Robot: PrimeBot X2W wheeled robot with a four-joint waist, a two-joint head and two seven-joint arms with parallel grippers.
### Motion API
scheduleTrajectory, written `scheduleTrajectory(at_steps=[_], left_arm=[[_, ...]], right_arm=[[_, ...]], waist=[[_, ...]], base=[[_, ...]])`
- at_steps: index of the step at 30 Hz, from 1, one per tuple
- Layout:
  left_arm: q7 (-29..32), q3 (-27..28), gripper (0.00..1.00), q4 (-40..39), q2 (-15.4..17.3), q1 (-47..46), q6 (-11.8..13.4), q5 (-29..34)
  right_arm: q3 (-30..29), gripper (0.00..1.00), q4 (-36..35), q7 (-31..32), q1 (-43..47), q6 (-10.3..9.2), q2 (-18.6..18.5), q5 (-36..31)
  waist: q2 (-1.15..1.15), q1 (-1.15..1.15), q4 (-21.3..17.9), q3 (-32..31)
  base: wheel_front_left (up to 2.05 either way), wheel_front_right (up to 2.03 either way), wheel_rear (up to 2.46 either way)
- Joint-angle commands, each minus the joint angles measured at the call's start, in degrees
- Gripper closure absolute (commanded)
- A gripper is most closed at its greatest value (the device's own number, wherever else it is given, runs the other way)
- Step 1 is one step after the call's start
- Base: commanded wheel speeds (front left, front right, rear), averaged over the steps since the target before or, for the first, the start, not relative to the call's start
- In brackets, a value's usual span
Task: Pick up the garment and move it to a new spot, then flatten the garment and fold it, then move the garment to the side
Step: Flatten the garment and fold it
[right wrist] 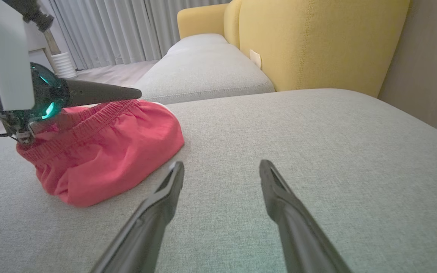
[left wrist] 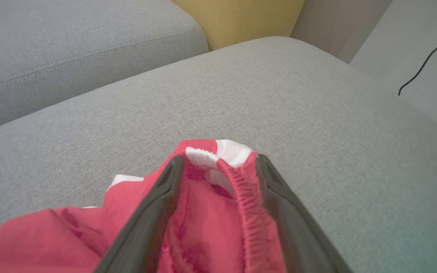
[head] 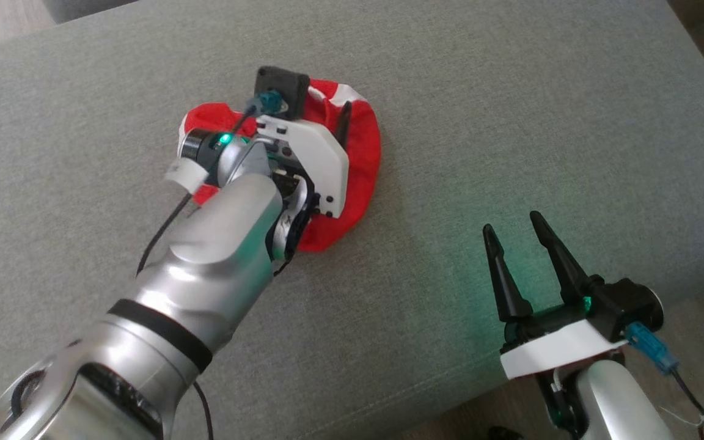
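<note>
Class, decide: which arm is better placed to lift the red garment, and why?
Left. The left gripper stands open with the garment between its fingers; the right gripper is open over the cushion, apart from it.

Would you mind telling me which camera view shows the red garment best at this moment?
The right wrist view: the garment shows as a nearly whole heap, side-on, gathered waistband visible. The left wrist view gives a close-up of fabric between the open fingers of the left gripper; in the head view that arm hides its middle.
</note>
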Motion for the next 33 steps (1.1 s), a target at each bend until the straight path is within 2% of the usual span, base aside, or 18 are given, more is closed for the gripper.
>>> scheduleTrajectory(at_steps=[1,6,7,8,15,24,28,33], left_arm=[[-1.40,0.82,0.00,-0.60,0.28,-3.66,0.83,-1.70],[-3.23,-0.88,0.00,1.58,0.28,-4.68,1.76,-5.11],[-3.60,-1.28,0.60,1.96,0.28,-4.84,1.76,-5.68],[-4.02,-1.61,1.00,2.30,0.28,-4.97,1.69,-6.28],[-6.49,-3.34,1.00,4.73,0.28,-5.94,0.40,-9.34],[-11.66,-4.18,1.00,0.21,0.28,-10.87,-8.41,-15.73],[-12.54,-3.20,1.00,-2.36,0.28,-14.00,-10.71,-17.92],[-13.19,-1.41,1.00,-5.23,1.06,-15.08,-11.86,-19.01]], right_arm=[[1.16,0.00,-1.51,-0.61,-1.75,-0.04,0.15,0.30],[1.11,0.00,-1.30,-0.61,-1.62,-0.04,0.18,0.13],[1.10,0.00,-1.25,-0.61,-1.60,-0.04,0.18,0.11],[1.09,0.00,-1.20,-0.61,-1.57,-0.04,0.19,0.10],[1.71,0.00,-0.96,-0.61,-1.75,-0.04,0.22,0.29],[1.36,0.00,-0.63,-0.61,0.26,-0.04,0.25,-0.03],[0.87,0.00,-0.56,-0.61,2.05,-0.04,0.25,-0.53],[-0.32,0.00,-0.95,-0.61,4.57,-0.04,0.25,-0.95]], waist=[[0.00,0.00,-0.31,0.11],[0.00,0.00,-0.91,-0.07],[0.00,0.00,-0.99,-0.16],[0.00,0.00,-1.08,-0.28],[0.00,0.00,-1.98,-1.42],[0.00,0.00,-2.97,-7.74],[0.00,0.00,-2.32,-11.72],[0.00,0.00,0.47,-15.20]], base=[[0.00,0.00,0.00],[0.00,0.00,0.00],[0.00,0.00,0.00],[0.00,0.00,0.00],[0.00,0.00,0.00],[0.00,0.00,0.00],[0.00,0.00,0.00],[0.00,0.00,0.00]])
